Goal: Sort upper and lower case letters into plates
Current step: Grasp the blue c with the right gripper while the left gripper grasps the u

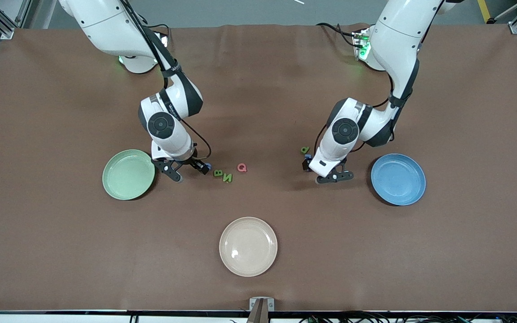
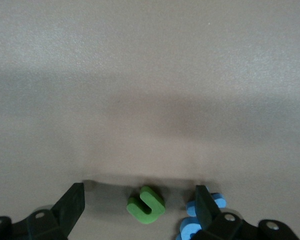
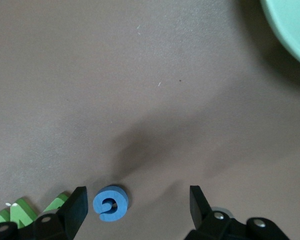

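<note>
My left gripper (image 1: 322,172) is open low over the table beside the blue plate (image 1: 398,179). In the left wrist view a green u (image 2: 146,204) lies between its open fingers (image 2: 70,206), and blue letters (image 2: 190,227) lie against one finger. A green p-like letter (image 1: 304,149) lies close by. My right gripper (image 1: 187,169) is open low beside the light green plate (image 1: 129,174). In the right wrist view a blue G (image 3: 110,202) lies between its fingers (image 3: 76,206), close to one of them. Green B (image 1: 218,172), green N (image 1: 227,177) and pink Q (image 1: 242,167) lie beside it.
A cream-beige plate (image 1: 248,246) sits nearer the front camera, midway along the table. The light green plate's rim (image 3: 290,25) shows in the right wrist view, and the green N (image 3: 22,212) lies just outside one finger. Brown cloth covers the table.
</note>
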